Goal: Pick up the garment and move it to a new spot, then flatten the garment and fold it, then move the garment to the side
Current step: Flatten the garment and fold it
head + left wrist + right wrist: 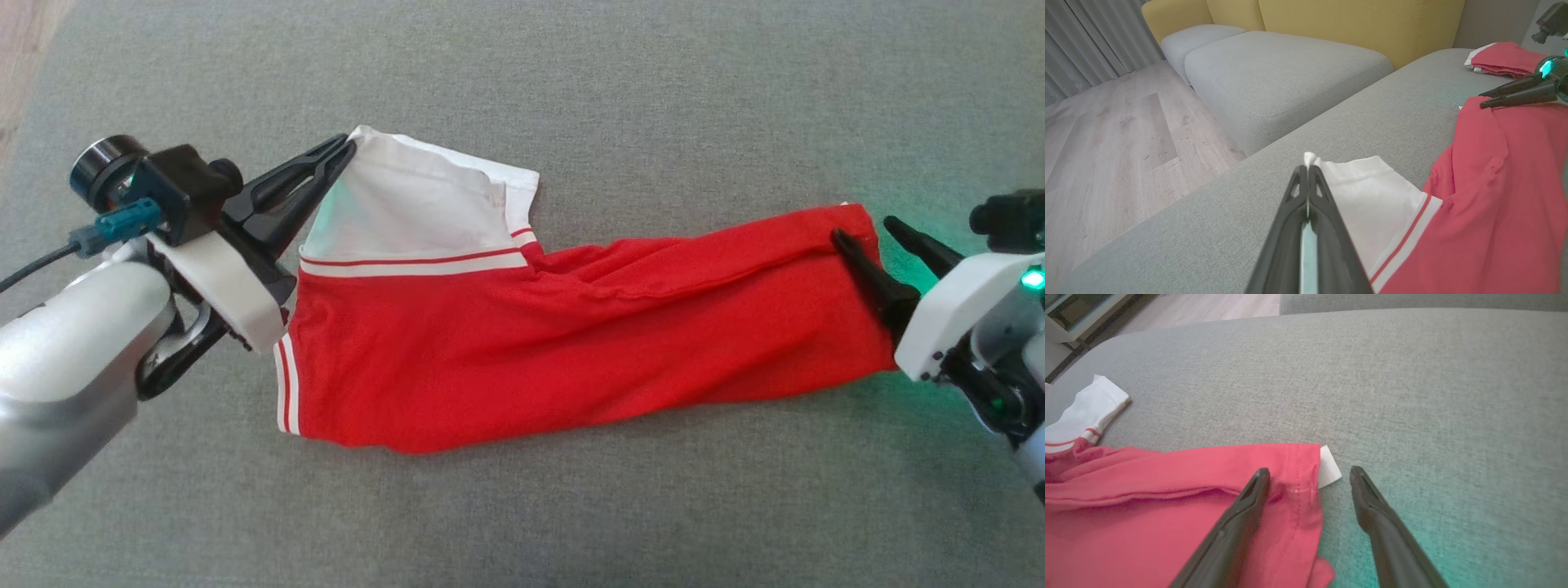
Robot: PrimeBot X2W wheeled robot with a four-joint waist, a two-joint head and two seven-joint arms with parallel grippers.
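Observation:
The garment (531,351), red with a white striped sleeve end, lies stretched across the grey sofa seat (653,82). My left gripper (347,147) is shut on the white corner at the garment's far left, and the left wrist view shows the cloth pinched at the fingertips (1306,167). At the garment's right end my right gripper (864,229) is open and straddles the red hem. Seen from the right wrist, the gripper (1309,470) has one finger over the red cloth (1147,498) and the other over bare cushion, beside a small white tag (1329,467).
Another folded red piece (1506,59) lies farther along the seat. A second grey cushion (1282,69) and the yellow backrest (1331,20) stand beyond. Wooden floor (1106,143) drops off past the seat's edge on my left.

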